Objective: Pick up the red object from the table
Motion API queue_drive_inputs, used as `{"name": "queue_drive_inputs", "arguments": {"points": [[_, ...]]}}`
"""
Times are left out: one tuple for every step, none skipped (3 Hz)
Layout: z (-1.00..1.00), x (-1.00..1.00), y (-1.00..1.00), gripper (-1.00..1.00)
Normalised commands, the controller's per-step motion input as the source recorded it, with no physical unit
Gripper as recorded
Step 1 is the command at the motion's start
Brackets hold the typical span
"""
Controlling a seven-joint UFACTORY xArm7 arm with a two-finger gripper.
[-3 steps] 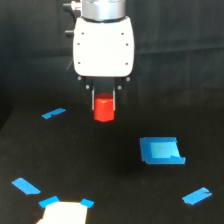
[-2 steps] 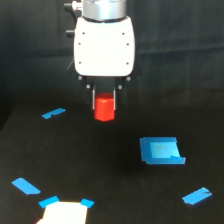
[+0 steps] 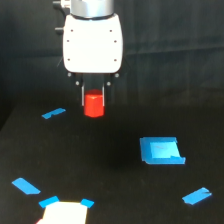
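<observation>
The red object [image 3: 93,105] is a small orange-red block between the two thin fingers [image 3: 83,95] of my gripper [image 3: 94,102]. The gripper hangs under a white wrist housing [image 3: 93,42] and is shut on the block's upper part. The block appears to hang just above the black table [image 3: 115,190], at the back and left of the middle. The fingertips are partly hidden behind the block.
A blue square patch [image 3: 161,151] lies at the exterior view's right. Blue tape pieces lie at the back left [image 3: 53,113], front left [image 3: 26,185] and front right [image 3: 196,196]. A white patch with blue tape corners [image 3: 64,212] sits at the front edge.
The gripper and the red block in it have shifted toward the exterior view's left and slightly up. The tape pieces have not moved.
</observation>
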Motion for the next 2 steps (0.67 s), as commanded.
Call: {"name": "queue_drive_inputs", "arguments": {"points": [[0.28, 0.14, 0.38, -1.00], [-0.19, -0.42, 0.18, -1.00]]}}
